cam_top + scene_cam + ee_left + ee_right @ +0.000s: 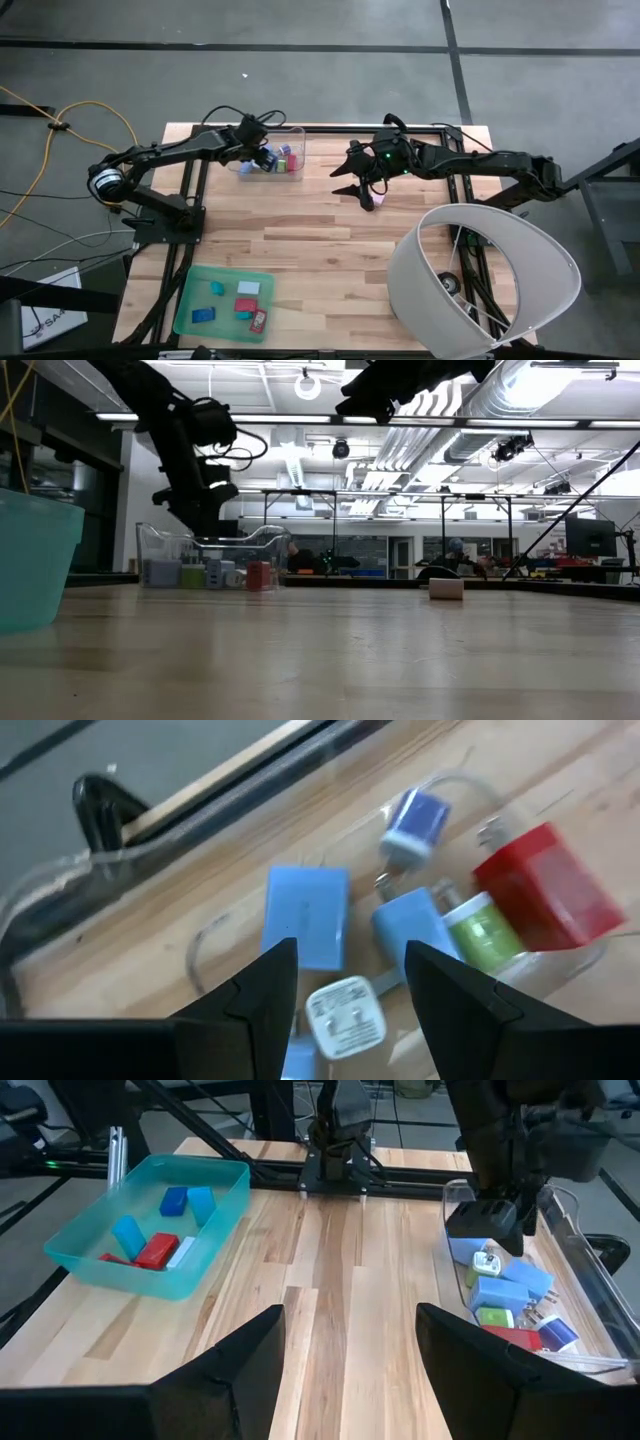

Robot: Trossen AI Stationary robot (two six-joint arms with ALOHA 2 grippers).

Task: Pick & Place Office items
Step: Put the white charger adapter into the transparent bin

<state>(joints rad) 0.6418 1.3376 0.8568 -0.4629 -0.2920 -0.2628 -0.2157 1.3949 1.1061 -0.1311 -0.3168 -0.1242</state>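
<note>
Nearest the low camera: teal tray (pixel 35 560) at the table's front-left edge, blurred. From above it holds several office items, blue, teal and red pieces (pixel 246 289).

Left gripper (pixel 348 982) hangs over the clear bin (pixel 297 150) at the table's back, fingers apart, nothing between them. Just below its fingers sits a white plug-type block (pixel 345 1016). Around that in the bin: flat light blue block (pixel 307 915), second light blue piece (pixel 412 925), blue-and-white piece (pixel 414 824), green-and-white piece (pixel 482 929), red block (pixel 547 886). Green piece touches the red block; light blue piece is just beside the green one.

Right gripper (pixel 357 180) is held above the table near back centre, right of the bin, fingers apart and empty. A small pink-white piece (pixel 377 199) lies on the wood just beside it; the low view shows it alone on the table (pixel 446 588), well apart from the bin.

A big white lampshade-like cylinder (pixel 485 280) lies at the table's front-right corner.
</note>
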